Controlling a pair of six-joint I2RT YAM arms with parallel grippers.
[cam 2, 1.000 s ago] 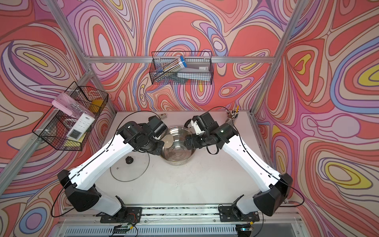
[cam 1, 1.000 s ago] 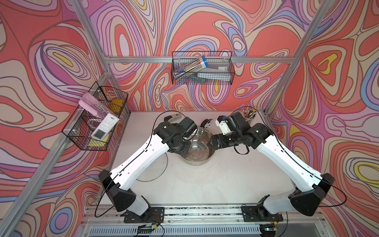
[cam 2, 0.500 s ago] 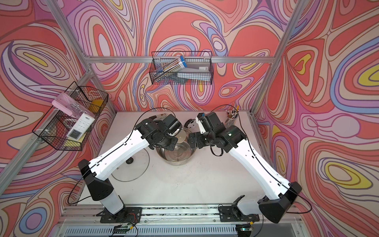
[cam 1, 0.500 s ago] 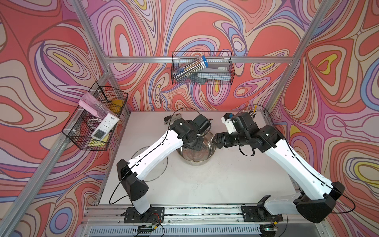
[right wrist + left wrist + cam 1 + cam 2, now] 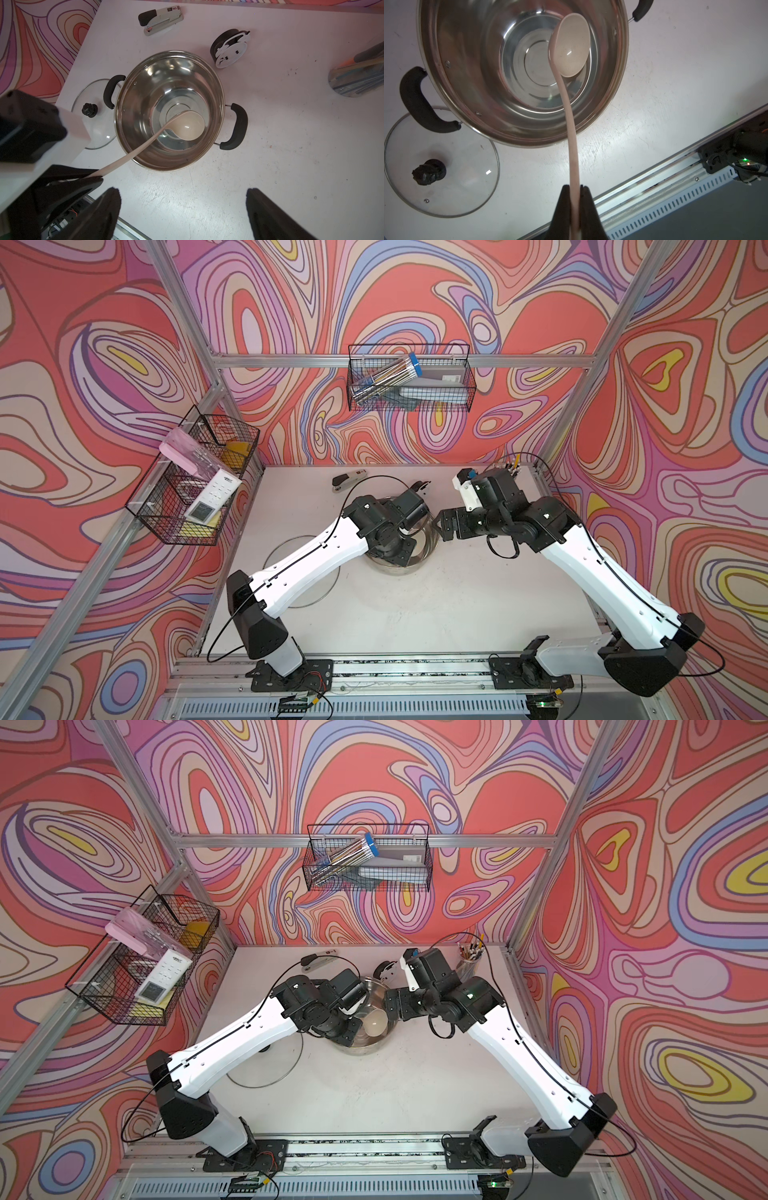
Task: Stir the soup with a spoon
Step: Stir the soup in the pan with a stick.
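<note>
A cream-white spoon (image 5: 570,45) hangs with its round bowl low inside the steel pot (image 5: 463,72) and its long handle slanting up over the rim. My left gripper (image 5: 575,187) is shut on the handle's upper end, above the table beside the pot. The right wrist view shows the spoon's bowl (image 5: 188,126) near the middle of the pot (image 5: 135,104). In a top view the bowl (image 5: 374,1021) shows beside the left wrist. My right gripper (image 5: 184,195) stands open and empty, above bare table just right of the pot (image 5: 374,990). The pot holds no soup.
A glass lid (image 5: 446,166) with a black knob lies on the table beside the pot. A stapler (image 5: 161,19), a black and white round object (image 5: 230,48) and a cup of pencils (image 5: 357,81) stand towards the back. Wire baskets (image 5: 409,377) hang on the walls.
The left arm has swung to the right and stretched out over the pot with the spoon. The right gripper has barely moved and stays just right of the pot.
</note>
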